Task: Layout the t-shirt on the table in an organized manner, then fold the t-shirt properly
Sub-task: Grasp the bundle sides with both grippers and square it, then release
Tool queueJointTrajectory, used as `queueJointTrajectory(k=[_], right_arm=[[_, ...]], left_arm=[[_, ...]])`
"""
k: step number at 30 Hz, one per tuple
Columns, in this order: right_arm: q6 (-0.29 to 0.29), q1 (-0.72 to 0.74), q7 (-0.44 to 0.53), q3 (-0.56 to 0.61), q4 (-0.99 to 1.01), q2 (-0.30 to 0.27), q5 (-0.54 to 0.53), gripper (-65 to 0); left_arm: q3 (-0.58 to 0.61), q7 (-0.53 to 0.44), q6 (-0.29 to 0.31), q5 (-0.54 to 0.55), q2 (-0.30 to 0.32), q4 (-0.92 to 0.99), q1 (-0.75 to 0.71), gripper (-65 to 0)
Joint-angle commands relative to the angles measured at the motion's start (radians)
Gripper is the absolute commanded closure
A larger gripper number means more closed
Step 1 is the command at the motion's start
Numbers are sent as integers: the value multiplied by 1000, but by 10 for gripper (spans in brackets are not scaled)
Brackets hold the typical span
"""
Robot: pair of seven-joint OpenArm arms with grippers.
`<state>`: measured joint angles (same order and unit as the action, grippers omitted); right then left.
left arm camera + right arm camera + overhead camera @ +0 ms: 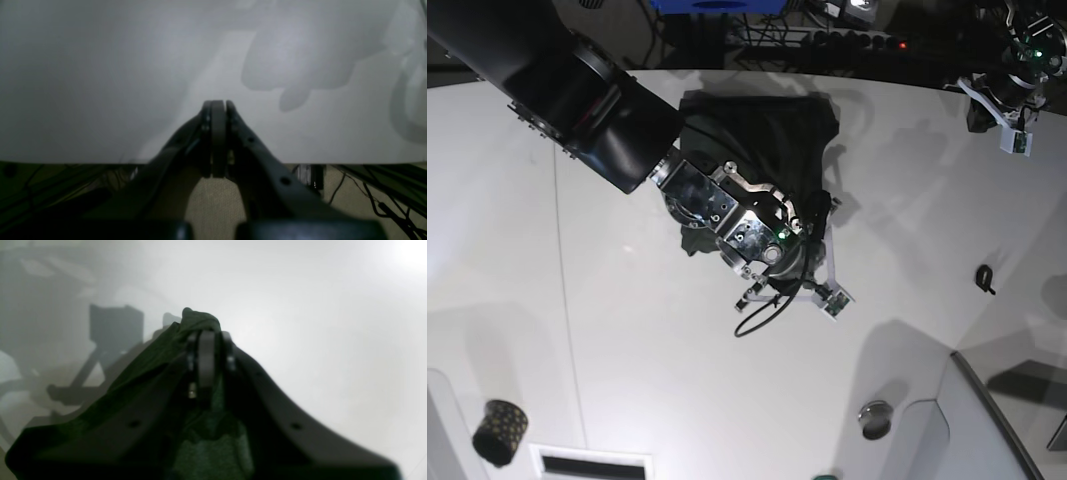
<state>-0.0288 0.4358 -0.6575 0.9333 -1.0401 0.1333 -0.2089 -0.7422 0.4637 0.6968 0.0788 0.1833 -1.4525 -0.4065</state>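
Right arm: reaches over the white smooth table [627, 330]; right pincer [206, 336] pinches the dark green soft t-shirt [156, 356], cloth bunched around it
Left pincer [218, 106]: pressed together, bare, above the table edge

The t-shirt [767, 135] lies at the table's [627, 330] far edge, the right arm [577, 90] over it; a cup [499, 432] sits near-left.

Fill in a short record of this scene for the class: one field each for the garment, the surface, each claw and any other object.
garment: t-shirt, dark green, bunched
surface: table, white
right claw: shut on the t-shirt's fabric
left claw: shut, empty, above the table edge
other object: black gold-dotted cup, near the table's corner
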Motion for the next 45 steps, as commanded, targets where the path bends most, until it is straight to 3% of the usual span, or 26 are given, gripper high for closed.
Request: queueJointTrajectory(k=[1,6,8,11,13,14,16,17,19,23,28,33,36,39,45], right_arm=[[-1,28,15,-4,-15,15,-10,-128],[2,28,9,-3,-29,13,-126,-303],[2,27,8,-6,-82,6,-129,-320],[-32,-12,-8,-46,-225,-91,-131,-318],[-89,-84,-8,-138,-325,-140,-129,-290],[-105,-116,-6,-185,-358,-160,-129,-228],[-105,-177,-3,-271,-400,-197,-129,-47],[-105,-211,-2,-310,-411,-209,-129,0],[-105,-257,0,-360,-428,-235,-129,-26],[-105,-318,2,-376,-470,-269,-129,-5],[-105,-363,2,-383,-489,-272,-129,-6],[-105,-389,2,-383,-497,-272,-128,-6],[-105,-409,2,-383,-526,-272,-128,-6],[-105,-424,2,-383,-564,-272,-128,-6],[-105,-427,2,-383,-535,-272,-128,-6]], left_arm=[[-4,-15,1,6,14,-14,-1,0],[-4,-15,1,6,14,-6,-1,0],[-7,-15,1,6,15,14,2,0],[-12,-15,1,6,15,28,16,0],[-10,-15,1,13,15,29,13,0],[-7,-15,1,13,15,29,14,0],[-3,-15,1,13,3,8,18,0],[-1,-15,1,13,-20,-21,21,0],[36,-15,1,13,-64,-109,28,0],[174,-4,1,14,-130,-282,79,0],[388,-3,1,6,-184,-259,214,0],[586,-9,-4,13,-187,-121,324,0],[651,-13,-50,9,-187,6,387,0],[672,-15,-90,5,-181,123,421,0],[671,-104,-95,5,-115,169,364,0]])
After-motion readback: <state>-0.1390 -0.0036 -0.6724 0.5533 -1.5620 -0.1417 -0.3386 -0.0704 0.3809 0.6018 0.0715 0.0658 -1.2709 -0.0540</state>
